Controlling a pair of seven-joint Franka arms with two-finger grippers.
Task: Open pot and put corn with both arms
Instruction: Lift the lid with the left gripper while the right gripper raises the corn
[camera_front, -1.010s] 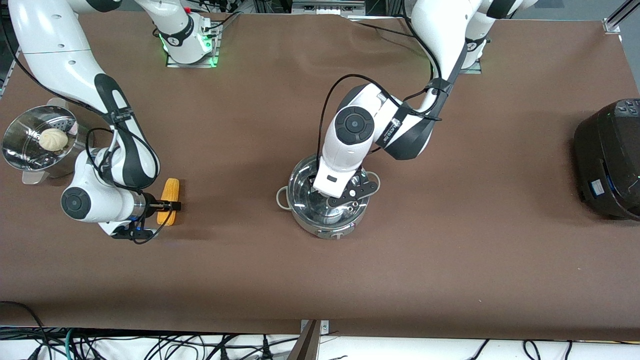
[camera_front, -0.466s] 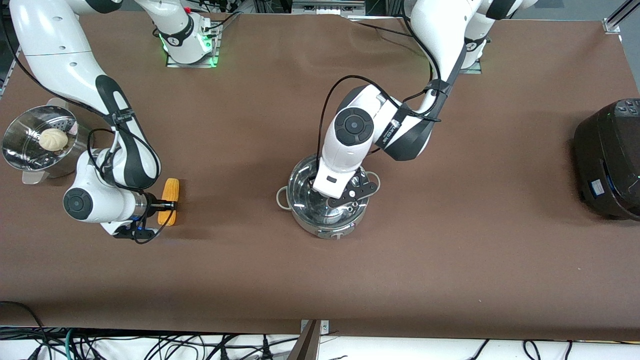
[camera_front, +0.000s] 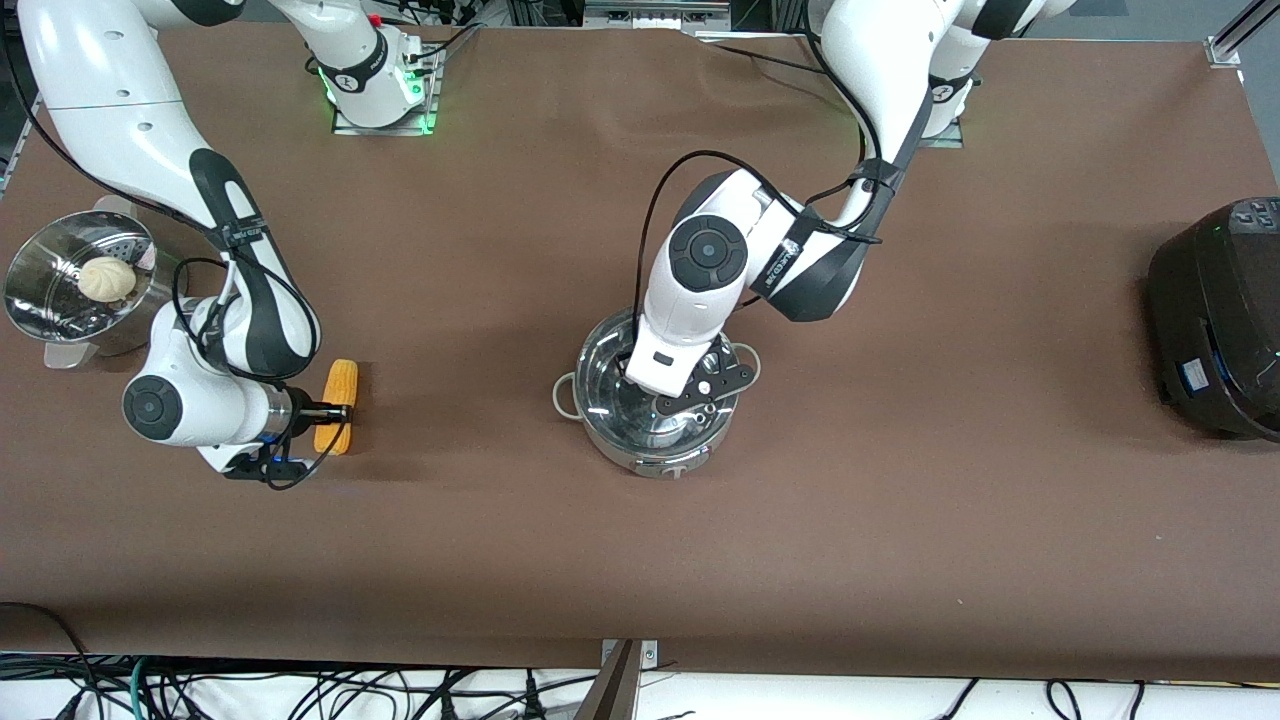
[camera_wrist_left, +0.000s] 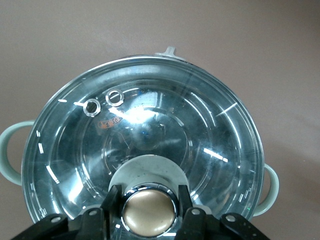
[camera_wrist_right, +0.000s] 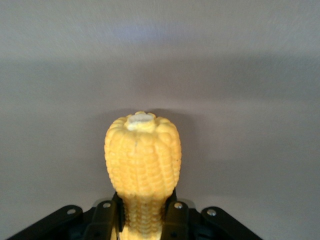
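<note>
The steel pot (camera_front: 655, 455) stands mid-table with its glass lid (camera_front: 605, 390) on it. My left gripper (camera_front: 655, 396) is down on the lid, and in the left wrist view it (camera_wrist_left: 149, 199) is shut on the lid's round knob (camera_wrist_left: 149, 214), one finger against each side. The lid (camera_wrist_left: 165, 125) covers the pot there too. The yellow corn (camera_front: 340, 382) is at the right arm's end of the table. My right gripper (camera_front: 336, 410) is shut on its slim end and the corn still rests on the cloth. It shows the same in the right wrist view (camera_wrist_right: 145, 212), the corn (camera_wrist_right: 142, 155) pointing away.
A perforated steamer bowl (camera_front: 35, 300) with a pale bun (camera_front: 106, 277) stands at the table edge beside the right arm. A big black cooker (camera_front: 1220, 310) stands at the left arm's end. Brown cloth lies between corn and pot.
The right gripper and the corn have shifted very slightly toward the right arm's end. The left gripper stays on the knob and the lid has not moved.
</note>
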